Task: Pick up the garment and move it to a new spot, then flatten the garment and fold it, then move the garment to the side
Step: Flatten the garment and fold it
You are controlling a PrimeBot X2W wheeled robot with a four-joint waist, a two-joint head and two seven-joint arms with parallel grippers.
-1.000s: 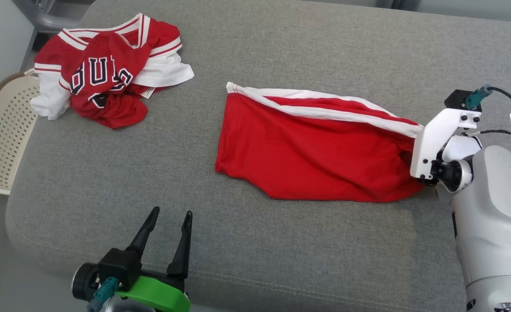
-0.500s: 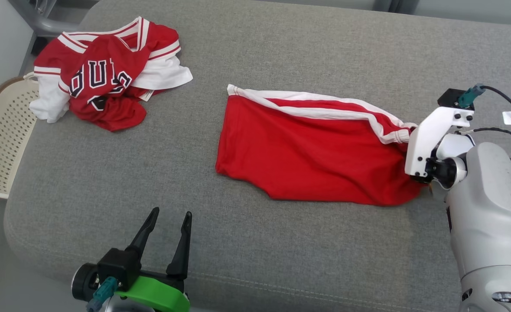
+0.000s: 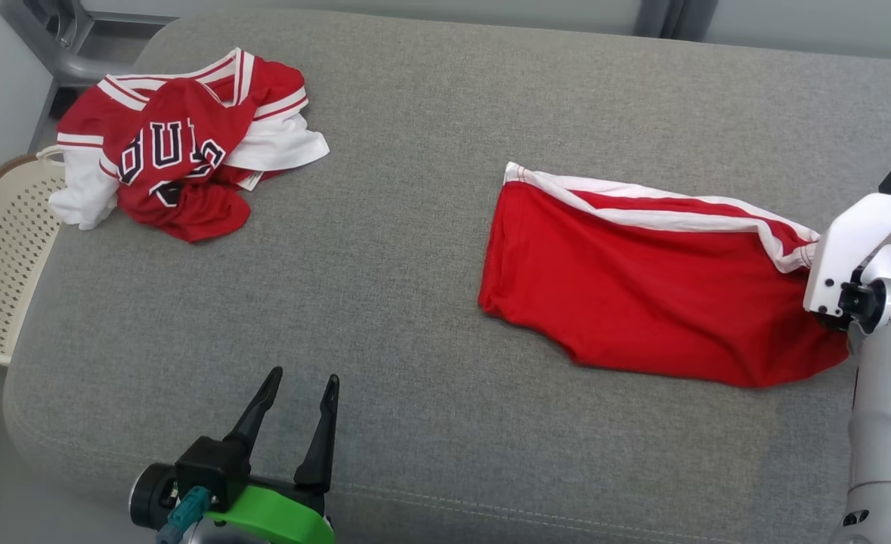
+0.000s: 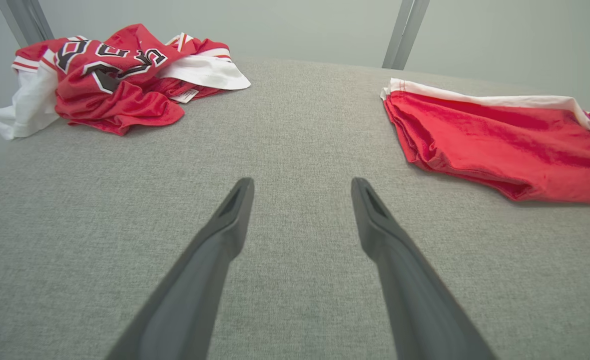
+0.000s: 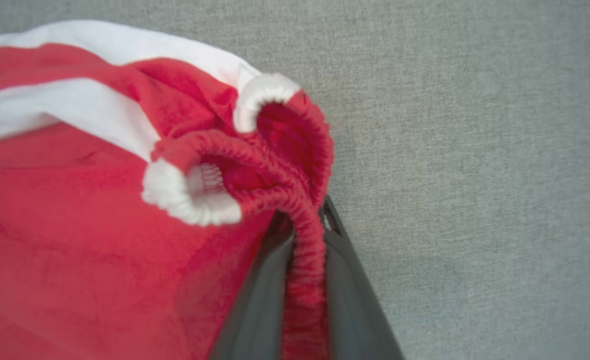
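Garment [image 3: 641, 302] lies folded, well apart from the jersey [image 3: 180, 143]; right end effector [image 5: 305, 220] clamps its waistband, left end effector [image 3: 303, 375] wide; likely the moving-aside step, release next

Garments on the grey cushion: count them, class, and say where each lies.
2. A crumpled red-and-white jersey heap lies at the far left corner of the cushion; red shorts lie at its right, waistband pinched by the right gripper. The heap may hide another piece.

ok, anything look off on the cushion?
Two things. The jersey lies crumpled in a heap at the far left corner. The shorts aren't flat: their waistband is bunched where the right gripper pinches it.
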